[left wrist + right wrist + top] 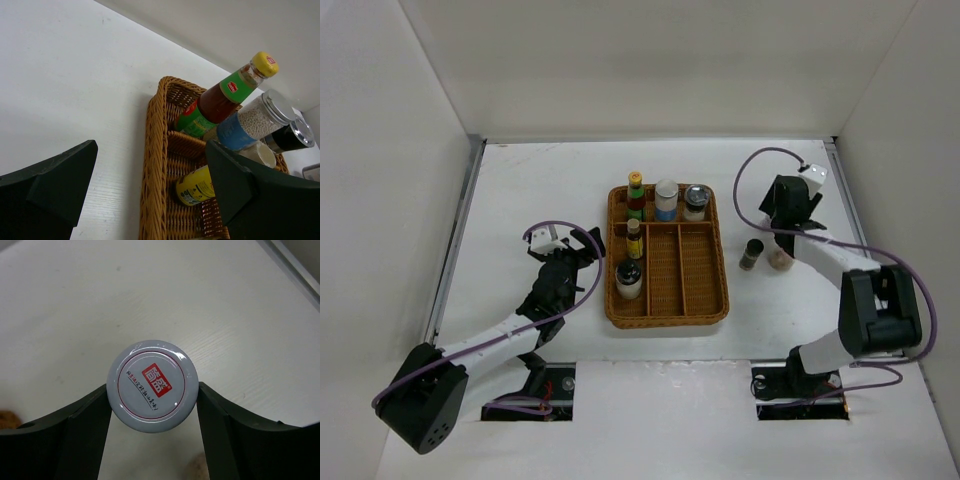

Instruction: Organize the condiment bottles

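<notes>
The wicker tray [668, 320] sits mid-table; in the left wrist view its near end is cut off and partly blocked by dark fingers [47, 187]. The left gripper [588, 250] hangs just left of the tray, jaws spread wide and empty. Five bottles stand upright in the tray, caps up. Along the far end are a yellow-capped sauce bottle [636, 195], a white-capped blue-labelled bottle [666, 200] and a silver-lidded jar [695, 202]. Down the left side are a second yellow-capped bottle [634, 238] and a squat dark-and-white bottle [629, 279]. Right of the tray, on the table, a black-lidded jar [751, 254] stands upright. Just beside it is the pink-capped jar [150, 365], half hidden under the right arm from above. The right wrist view shows only the grey-lidded jar's round lid, pale with a red mark. The right gripper [152, 390] is closed against both sides of it.
</notes>
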